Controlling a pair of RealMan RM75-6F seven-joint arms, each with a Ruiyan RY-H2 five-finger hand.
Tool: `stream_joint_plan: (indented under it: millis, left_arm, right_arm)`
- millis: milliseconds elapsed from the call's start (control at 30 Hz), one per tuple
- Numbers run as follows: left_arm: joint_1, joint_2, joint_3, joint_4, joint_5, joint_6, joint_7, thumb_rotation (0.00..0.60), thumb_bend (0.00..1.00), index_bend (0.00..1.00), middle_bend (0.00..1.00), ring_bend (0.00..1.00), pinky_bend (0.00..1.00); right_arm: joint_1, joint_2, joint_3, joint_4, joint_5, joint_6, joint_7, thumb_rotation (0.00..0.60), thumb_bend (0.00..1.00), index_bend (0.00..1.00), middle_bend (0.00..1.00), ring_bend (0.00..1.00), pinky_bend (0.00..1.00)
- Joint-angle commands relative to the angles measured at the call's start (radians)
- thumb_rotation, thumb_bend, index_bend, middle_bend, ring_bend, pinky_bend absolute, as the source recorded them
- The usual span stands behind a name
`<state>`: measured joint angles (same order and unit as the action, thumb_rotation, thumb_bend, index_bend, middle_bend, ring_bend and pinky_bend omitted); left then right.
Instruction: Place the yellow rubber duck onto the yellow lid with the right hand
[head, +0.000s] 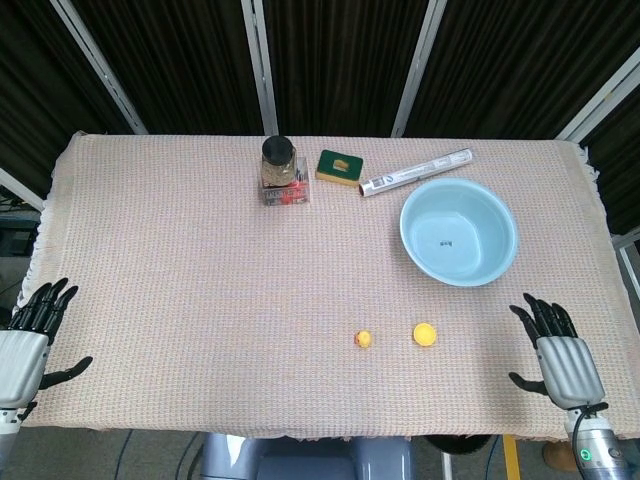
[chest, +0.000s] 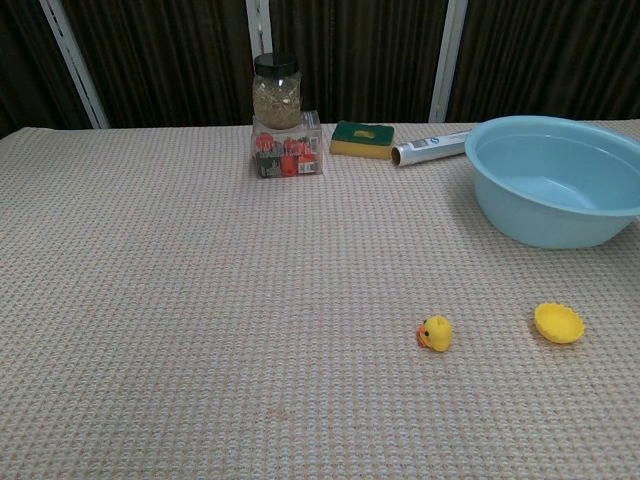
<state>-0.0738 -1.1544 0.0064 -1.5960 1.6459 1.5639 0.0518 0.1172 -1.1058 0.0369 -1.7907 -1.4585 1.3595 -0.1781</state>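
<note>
A small yellow rubber duck (head: 364, 339) (chest: 436, 333) sits on the woven tablecloth near the front middle. The yellow lid (head: 425, 334) (chest: 559, 322) lies a short way to its right, apart from it. My right hand (head: 555, 352) hovers at the table's front right corner, fingers spread and empty, well to the right of the lid. My left hand (head: 27, 342) rests off the front left edge, also spread and empty. Neither hand shows in the chest view.
A light blue basin (head: 458, 233) (chest: 560, 179) stands behind the lid. At the back are a jar on a clear box (head: 281, 171) (chest: 280, 117), a green and yellow sponge (head: 340, 166) (chest: 363, 139) and a silver roll (head: 416, 172) (chest: 430, 149).
</note>
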Motion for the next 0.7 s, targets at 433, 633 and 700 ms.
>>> stream_joint_plan:
  millis: [433,633,700]
  left_arm:
    - [-0.005,0.001,0.001,0.002,0.009,-0.002,-0.001,0.6,0.0,0.0,0.0,0.0,0.22]
    - [-0.007,0.002,0.001,-0.002,0.006,-0.008,0.0,0.6,0.0,0.0,0.0,0.0,0.22]
    - [-0.007,0.002,0.001,-0.003,0.005,-0.007,0.001,0.6,0.0,0.0,0.0,0.0,0.22]
  right_arm:
    - [0.113,-0.242,0.072,-0.01,0.143,-0.086,-0.232,0.6,0.03,0.19,0.0,0.0,0.0]
    - [0.134,-0.319,0.082,0.019,0.187,-0.088,-0.288,0.6,0.03,0.22,0.0,0.0,0.0]
    - [0.14,-0.339,0.087,0.028,0.207,-0.091,-0.301,0.6,0.04,0.22,0.0,0.0,0.0]
